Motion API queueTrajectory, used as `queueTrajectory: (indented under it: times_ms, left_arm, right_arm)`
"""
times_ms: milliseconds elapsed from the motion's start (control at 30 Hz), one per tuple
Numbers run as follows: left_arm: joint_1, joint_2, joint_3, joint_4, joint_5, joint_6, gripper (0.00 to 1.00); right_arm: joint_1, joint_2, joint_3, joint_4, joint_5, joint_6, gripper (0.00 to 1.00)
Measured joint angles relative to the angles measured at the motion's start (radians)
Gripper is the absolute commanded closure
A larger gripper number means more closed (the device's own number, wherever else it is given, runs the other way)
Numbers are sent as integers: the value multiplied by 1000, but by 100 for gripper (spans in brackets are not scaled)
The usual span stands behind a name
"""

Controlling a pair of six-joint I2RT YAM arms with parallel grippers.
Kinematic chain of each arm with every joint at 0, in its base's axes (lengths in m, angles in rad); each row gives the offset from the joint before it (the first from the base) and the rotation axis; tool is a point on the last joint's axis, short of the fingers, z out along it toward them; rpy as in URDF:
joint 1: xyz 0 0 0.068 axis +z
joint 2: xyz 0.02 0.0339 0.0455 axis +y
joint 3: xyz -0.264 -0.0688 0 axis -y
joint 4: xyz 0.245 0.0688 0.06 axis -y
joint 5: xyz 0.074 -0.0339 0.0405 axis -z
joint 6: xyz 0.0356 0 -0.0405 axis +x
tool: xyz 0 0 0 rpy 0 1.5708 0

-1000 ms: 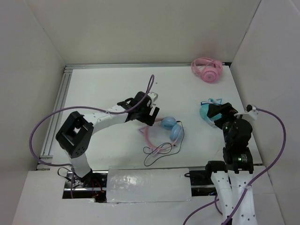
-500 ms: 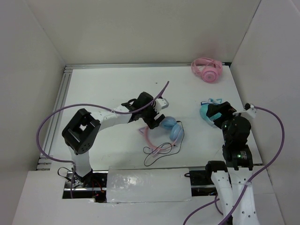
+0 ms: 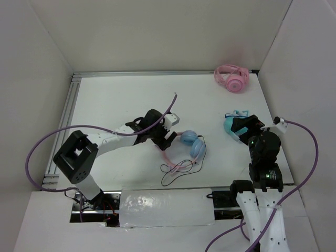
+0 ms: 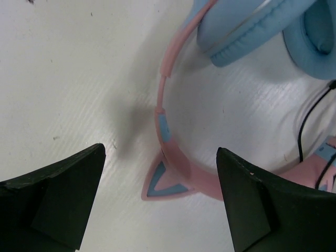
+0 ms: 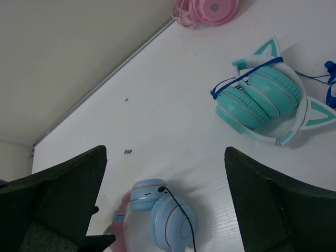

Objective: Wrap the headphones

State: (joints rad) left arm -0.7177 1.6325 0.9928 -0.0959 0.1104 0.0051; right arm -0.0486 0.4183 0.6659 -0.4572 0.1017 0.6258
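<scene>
Headphones (image 3: 190,145) lie flat on the white table (image 3: 115,100), slightly right of its centre, with the cable unwrapped. The two light blue ear cups (image 3: 198,148) rest side by side and touch each other. The pink headband (image 3: 166,153) curves away to their left. The thin black cable (image 3: 176,170) lies in loose loops on the table surface, on the near side of the headband toward the arm bases.

The left gripper (image 4: 160,152) hangs above the headband with its jaws spread wide, holding nothing. In the left wrist view the two black fingers (image 4: 58,205) flank the band section that carries one cat ear (image 4: 164,182). Bare table shows between the left finger and the band.

The right gripper (image 5: 165,151) is raised above the right side of the table, released and empty. Its wrist view looks down on the teal headphones (image 5: 260,102), which have a blue cord (image 5: 241,79) across the ear cups. The all-pink headphones (image 5: 207,9) sit in the far right corner, well apart from the task item.
</scene>
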Motion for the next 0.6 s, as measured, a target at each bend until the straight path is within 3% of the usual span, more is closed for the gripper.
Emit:
queueTrajectory:
  times_ms: [300, 500, 600]
  left_arm:
    - [-4, 197, 209, 5, 14, 117, 2]
    - [-9, 311, 309, 4, 19, 172, 18]
    - [-13, 332, 312, 1, 21, 183, 32]
  right_arm:
    - [0, -1, 0, 0, 1, -6, 0]
    - [0, 0, 0, 0, 3, -6, 0]
    - [0, 0, 0, 0, 8, -6, 0]
